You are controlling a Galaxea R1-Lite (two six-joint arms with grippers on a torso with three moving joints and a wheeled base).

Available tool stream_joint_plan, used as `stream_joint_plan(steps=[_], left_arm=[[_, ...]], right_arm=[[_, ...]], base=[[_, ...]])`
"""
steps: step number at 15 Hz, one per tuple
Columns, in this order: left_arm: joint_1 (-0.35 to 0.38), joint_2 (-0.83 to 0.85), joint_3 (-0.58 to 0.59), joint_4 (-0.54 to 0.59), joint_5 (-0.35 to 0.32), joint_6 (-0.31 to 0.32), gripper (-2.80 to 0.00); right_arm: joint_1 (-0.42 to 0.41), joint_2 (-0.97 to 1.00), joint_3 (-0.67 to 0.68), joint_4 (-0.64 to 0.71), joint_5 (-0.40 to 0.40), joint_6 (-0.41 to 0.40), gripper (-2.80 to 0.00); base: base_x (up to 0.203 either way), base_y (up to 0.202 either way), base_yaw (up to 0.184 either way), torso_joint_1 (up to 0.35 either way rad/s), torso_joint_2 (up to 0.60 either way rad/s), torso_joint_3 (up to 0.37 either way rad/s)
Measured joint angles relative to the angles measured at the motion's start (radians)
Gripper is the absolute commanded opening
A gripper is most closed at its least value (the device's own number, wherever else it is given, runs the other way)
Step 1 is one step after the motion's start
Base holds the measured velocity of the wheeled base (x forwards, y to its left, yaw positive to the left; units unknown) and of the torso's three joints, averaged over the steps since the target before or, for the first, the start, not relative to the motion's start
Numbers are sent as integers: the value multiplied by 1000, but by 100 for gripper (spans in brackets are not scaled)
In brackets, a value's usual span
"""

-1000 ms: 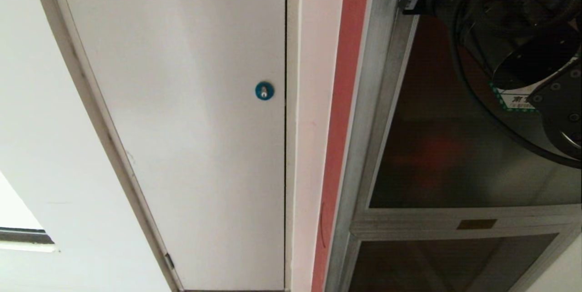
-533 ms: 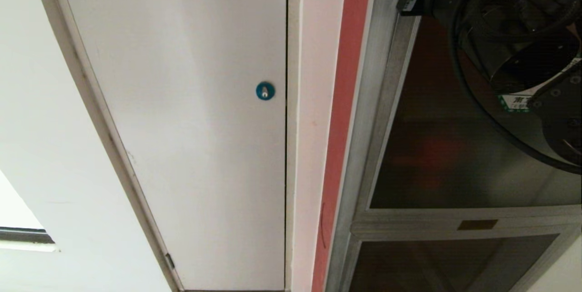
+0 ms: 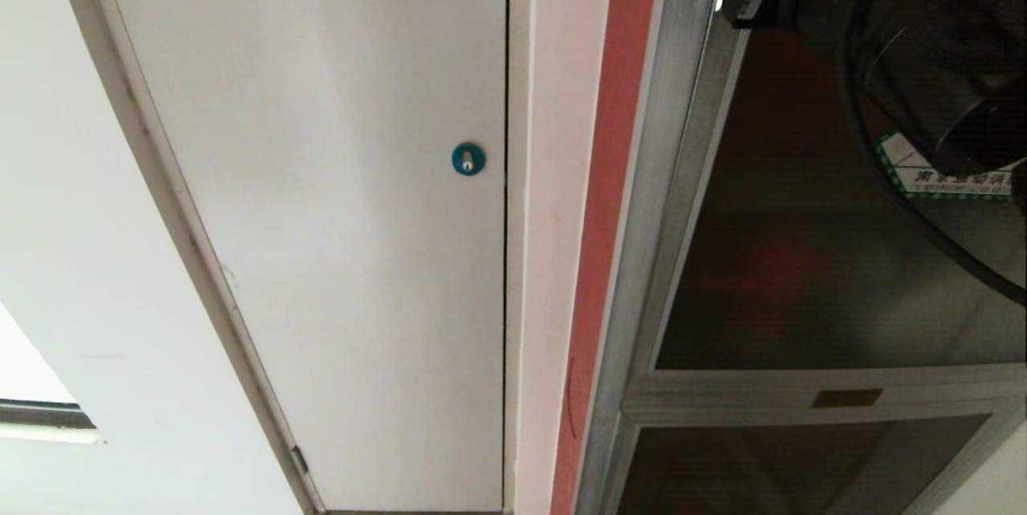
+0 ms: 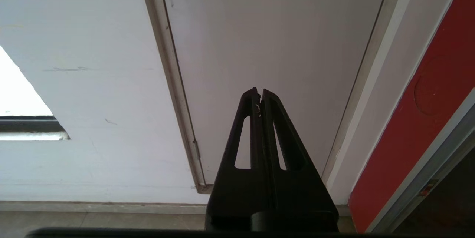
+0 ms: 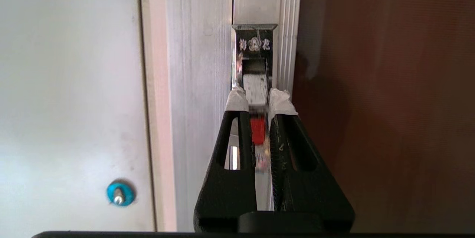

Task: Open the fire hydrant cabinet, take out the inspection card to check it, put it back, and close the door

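Observation:
The fire hydrant cabinet's silver frame (image 3: 666,178) runs up the right side of the head view. The door (image 3: 802,274), dark tinted glass, carries a white-green sticker (image 3: 935,174) and lies against its frame. My right gripper (image 5: 256,99) is shut on the door's silver latch handle (image 5: 255,88) at the frame edge. Its taped fingertips (image 5: 236,101) pinch the handle from both sides, and a red piece shows just behind them. In the head view only the right arm (image 3: 923,42) shows, at the top right. The inspection card is hidden. My left gripper (image 4: 259,91) is shut, empty and parked low.
A plain white panel (image 3: 321,218) with a blue round lock (image 3: 468,159) fills the left. A red strip (image 3: 610,218) separates it from the cabinet. Below the door sits a smaller dark glass panel (image 3: 786,463) under a brass label (image 3: 846,398).
The right arm has shifted up and to the right in the head view, uncovering more of the white-green sticker. The door and the panel have not moved.

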Motion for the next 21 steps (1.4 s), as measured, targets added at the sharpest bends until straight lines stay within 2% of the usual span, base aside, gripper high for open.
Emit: stream_joint_plan(steps=[5,11,12,13,21], left_arm=[[0,0,0,-1,1,0,-280],[0,0,0,1,1,0,-280],[0,0,0,0,1,0,-280],[0,0,0,0,1,0,-280],[0,0,0,0,1,0,-280]], right_arm=[[18,-54,17,-7,-13,-12,-280],[56,-100,121,-15,-24,-10,-280],[64,-99,126,-17,-25,-9,-40],[68,-95,127,-21,-25,-8,0],[62,-34,92,-64,-22,-9,0]], base=[[0,0,0,0,0,0],[0,0,0,0,0,0],[0,0,0,0,0,0],[0,0,0,0,0,0],[0,0,0,0,0,0]])
